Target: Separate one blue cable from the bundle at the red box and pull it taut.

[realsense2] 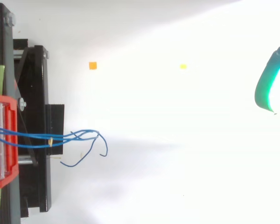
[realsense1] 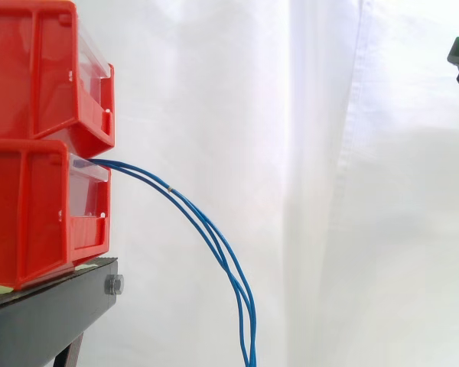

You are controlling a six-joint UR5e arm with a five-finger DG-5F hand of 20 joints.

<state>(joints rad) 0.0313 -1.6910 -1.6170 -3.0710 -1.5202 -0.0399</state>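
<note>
Hand (realsense2: 268, 88) at right edge of frame, well apart from the work; released. Red bins (realsense1: 38, 145) stacked at left. Blue cables (realsense1: 206, 229) hanging from lower bin, close together: probably risks catching two strands, being bound by yellow tie (realsense2: 50, 141).
</note>
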